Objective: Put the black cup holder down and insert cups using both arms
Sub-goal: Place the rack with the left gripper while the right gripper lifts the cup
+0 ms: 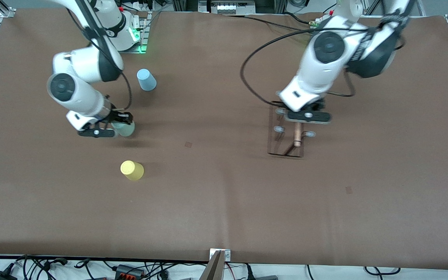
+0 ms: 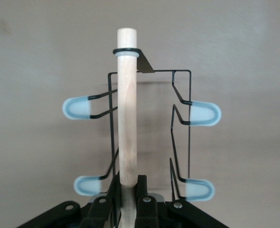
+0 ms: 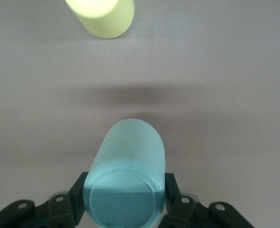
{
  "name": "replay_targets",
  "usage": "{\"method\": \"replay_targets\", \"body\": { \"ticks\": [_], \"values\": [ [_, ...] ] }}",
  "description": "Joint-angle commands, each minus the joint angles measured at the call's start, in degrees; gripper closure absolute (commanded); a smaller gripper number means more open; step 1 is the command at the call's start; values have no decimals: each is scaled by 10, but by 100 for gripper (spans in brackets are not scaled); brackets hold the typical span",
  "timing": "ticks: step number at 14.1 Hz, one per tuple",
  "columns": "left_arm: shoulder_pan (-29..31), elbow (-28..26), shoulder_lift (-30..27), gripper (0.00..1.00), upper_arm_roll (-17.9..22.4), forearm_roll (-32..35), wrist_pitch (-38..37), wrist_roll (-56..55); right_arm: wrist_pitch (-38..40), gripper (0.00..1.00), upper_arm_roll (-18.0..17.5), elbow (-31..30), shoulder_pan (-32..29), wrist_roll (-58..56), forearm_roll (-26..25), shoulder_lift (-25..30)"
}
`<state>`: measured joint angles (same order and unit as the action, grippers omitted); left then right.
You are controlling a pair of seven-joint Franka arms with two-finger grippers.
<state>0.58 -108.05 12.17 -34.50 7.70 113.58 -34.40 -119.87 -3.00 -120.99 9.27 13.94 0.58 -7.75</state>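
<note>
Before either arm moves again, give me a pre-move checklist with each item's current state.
1. Left gripper shut on the wooden rod of the black cup holder: ok.
2. Right gripper shut on the mint green cup, finger on each side: ok.
3. Holder prongs free of cups: ok.
4. Holder base seated flat on the table: cannot tell.
5. Blue cup and yellow cup both apart from the right gripper: ok.
6. All three cups inserted: not ok, none is on the holder.
</note>
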Motion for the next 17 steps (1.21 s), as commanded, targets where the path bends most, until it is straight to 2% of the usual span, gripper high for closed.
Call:
{"method": "replay_targets", "body": {
  "ticks": [1, 3, 7, 11, 14, 17],
  "values": [
    [-67, 98, 94, 99, 0, 15, -14, -104, 125, 93, -4, 75, -6, -9, -3, 20],
    [-105, 126, 130, 99, -1, 59, -13, -146, 189, 93, -5, 113, -7, -8, -3, 36],
    [-180, 162, 194, 99, -2, 150, -13, -225, 195, 91, -9, 119, 0, -1, 1, 61],
    [-200, 175, 216, 99, -1, 170, -12, -262, 188, 91, -12, 117, 3, 0, 1, 55],
    [-202, 175, 218, 98, 0, 172, 31, -281, 188, 91, -13, 115, 3, 0, 1, 55],
    [-202, 174, 222, 96, 3, 173, 36, -288, 187, 91, -13, 115, 6, 0, 2, 55]
  ]
}}
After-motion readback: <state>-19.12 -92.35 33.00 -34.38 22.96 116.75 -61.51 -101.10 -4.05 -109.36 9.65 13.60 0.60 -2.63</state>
